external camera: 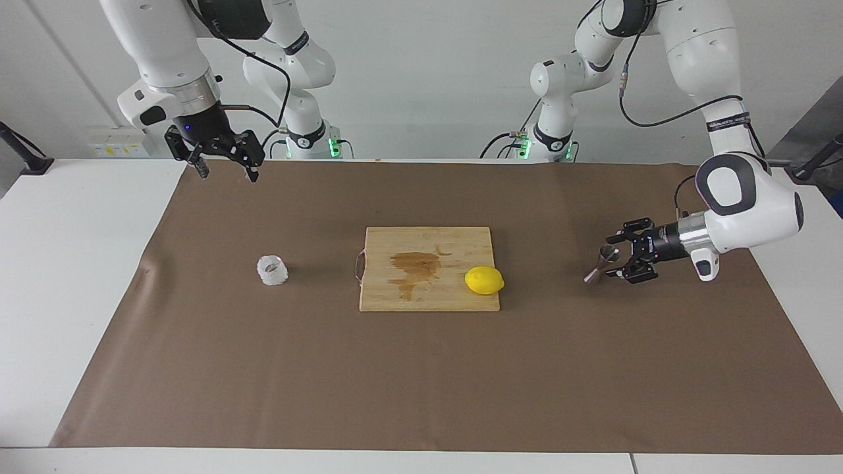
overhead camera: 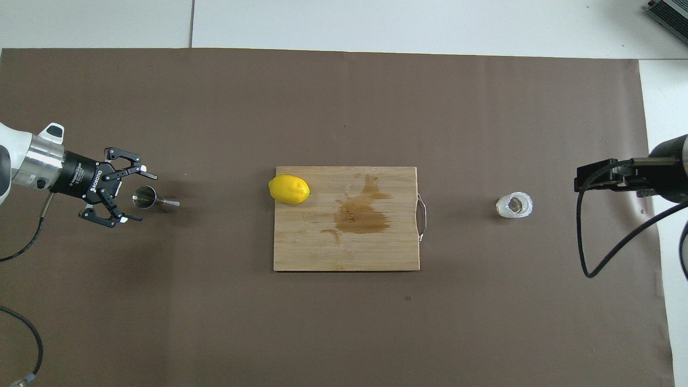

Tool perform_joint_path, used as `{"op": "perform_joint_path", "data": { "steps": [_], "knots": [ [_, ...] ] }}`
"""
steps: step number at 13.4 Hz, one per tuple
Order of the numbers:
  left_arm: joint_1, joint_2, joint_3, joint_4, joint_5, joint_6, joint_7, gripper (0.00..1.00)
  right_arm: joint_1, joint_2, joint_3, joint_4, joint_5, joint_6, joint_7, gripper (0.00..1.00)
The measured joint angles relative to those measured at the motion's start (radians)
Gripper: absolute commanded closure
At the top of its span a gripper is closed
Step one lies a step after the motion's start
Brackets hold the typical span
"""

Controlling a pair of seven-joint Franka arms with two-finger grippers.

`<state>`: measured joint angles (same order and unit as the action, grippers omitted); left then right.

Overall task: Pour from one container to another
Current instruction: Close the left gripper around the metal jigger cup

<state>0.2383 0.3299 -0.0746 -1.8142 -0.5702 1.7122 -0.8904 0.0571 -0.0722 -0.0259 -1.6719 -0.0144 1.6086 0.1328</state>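
The steel jigger [external camera: 600, 265] stands on the brown mat toward the left arm's end; it also shows in the overhead view [overhead camera: 153, 200]. My left gripper [external camera: 618, 255] lies level, low over the mat, open, its fingers on either side of the jigger's upper cone without closing on it; it shows in the overhead view too [overhead camera: 141, 196]. The whitish textured tumbler [external camera: 272, 270] stands upright toward the right arm's end, also in the overhead view [overhead camera: 514, 205]. My right gripper [external camera: 227, 168] is open and empty, raised high, apart from the tumbler.
A wooden cutting board [external camera: 395, 296] with a metal handle and a dark wet stain lies mid-table, also in the overhead view [overhead camera: 322, 252]. A lemon [external camera: 484, 280] sits on its corner toward the left arm's end [overhead camera: 289, 189]. The brown mat [external camera: 421, 382] covers the table.
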Motion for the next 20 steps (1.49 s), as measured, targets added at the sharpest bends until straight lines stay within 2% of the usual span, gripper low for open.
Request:
{"op": "perform_joint_path", "data": {
  "steps": [6,8,11,16,18,19,20],
  "knots": [
    [0.000,-0.004,0.000,0.000,0.001,-0.004,-0.001,0.24,0.000,0.000,0.000,0.000,0.000,0.000,0.000,0.00],
    [0.000,-0.004,0.000,0.000,0.001,-0.004,-0.002,0.32,0.000,0.000,0.000,0.000,0.000,0.000,0.000,0.00],
    [0.000,-0.005,0.000,0.000,0.001,-0.004,-0.002,0.51,0.000,0.000,0.000,0.000,0.000,0.000,0.000,0.00],
    [0.000,-0.004,0.000,0.000,0.001,-0.005,-0.002,0.64,0.000,0.000,0.000,0.000,0.000,0.000,0.000,0.00],
    [0.000,-0.005,0.000,0.000,0.001,-0.007,-0.002,0.77,0.000,0.000,0.000,0.000,0.000,0.000,0.000,0.00],
    [0.000,-0.005,0.000,0.000,0.001,-0.007,-0.002,0.89,0.000,0.000,0.000,0.000,0.000,0.000,0.000,0.00],
    [0.000,-0.007,0.000,0.004,0.004,-0.007,-0.002,0.98,0.000,0.000,0.000,0.000,0.000,0.000,0.000,0.00]
  ]
}}
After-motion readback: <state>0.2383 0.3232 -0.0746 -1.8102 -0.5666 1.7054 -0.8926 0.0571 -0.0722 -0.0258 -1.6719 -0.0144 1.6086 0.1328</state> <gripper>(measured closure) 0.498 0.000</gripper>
